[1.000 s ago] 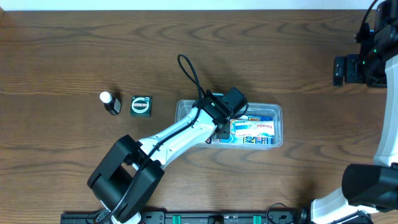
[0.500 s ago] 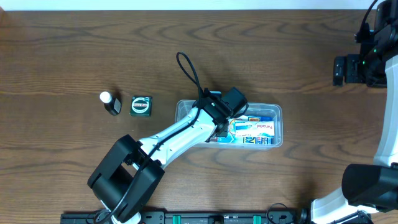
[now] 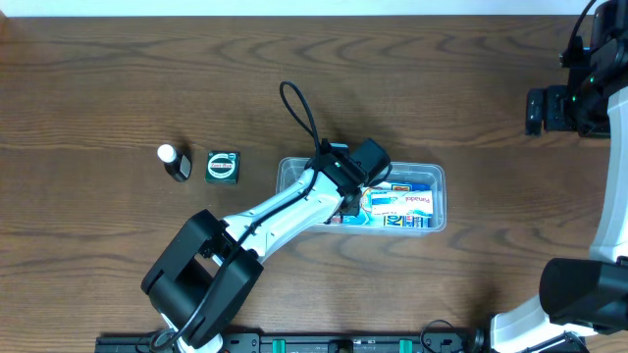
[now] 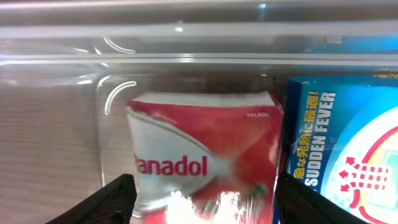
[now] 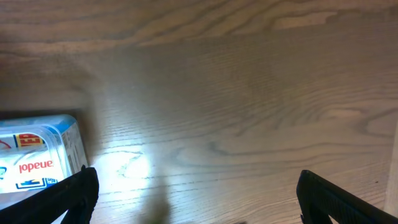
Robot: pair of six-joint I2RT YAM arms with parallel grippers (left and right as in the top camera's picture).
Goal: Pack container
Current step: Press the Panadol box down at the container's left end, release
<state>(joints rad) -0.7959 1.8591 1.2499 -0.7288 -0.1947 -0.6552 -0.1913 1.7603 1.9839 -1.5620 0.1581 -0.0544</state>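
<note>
Snagging is to be feared at the container (image 3: pixel 287 167), set right of centre toward the near edge of the bench (image 3: pixel 442 69): the left pincer (image 4: pixel 211 199) is held half-wide astride the red Panadol box (image 4: pixel 199 143), pressing or not cannot be told, so that box could be dragged up if the arm is raised early. That fit is shown only by the left wrist view; only overhead are the small bottle (image 3: pixel 175 163) and green box (image 3: pixel 223 166) seen, left of it. Farther off, toward the far right corner, the right pincer (image 5: pixel 199 199) is spread wide and empty.
</note>
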